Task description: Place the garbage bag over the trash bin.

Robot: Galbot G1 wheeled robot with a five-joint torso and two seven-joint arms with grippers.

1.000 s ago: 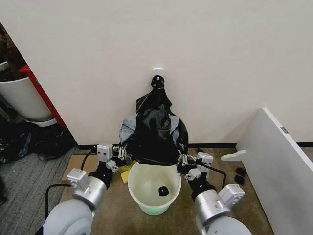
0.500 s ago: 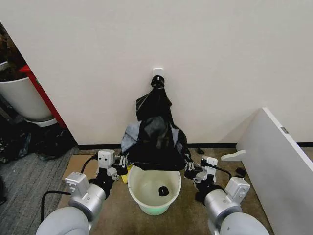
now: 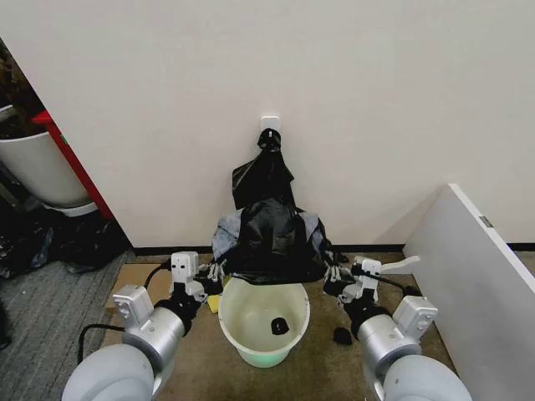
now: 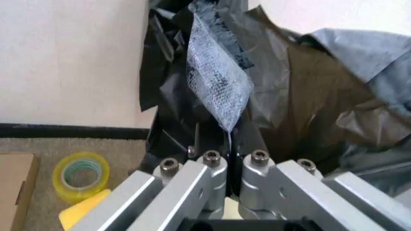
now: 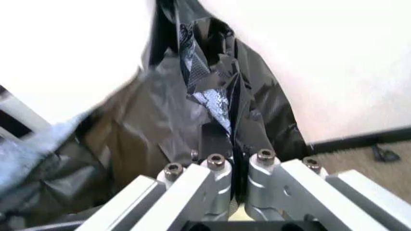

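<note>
Bin first: the trash bin stands on the floor between 2 grippers. Left gripper and right gripper each pinch the garbage bag, stretched above the bin's far rim, near the wall.

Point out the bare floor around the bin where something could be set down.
Bare carpet lies between the trash bin and the leaning white board. Crowded: both grippers and the garbage bag above the rim.
</note>
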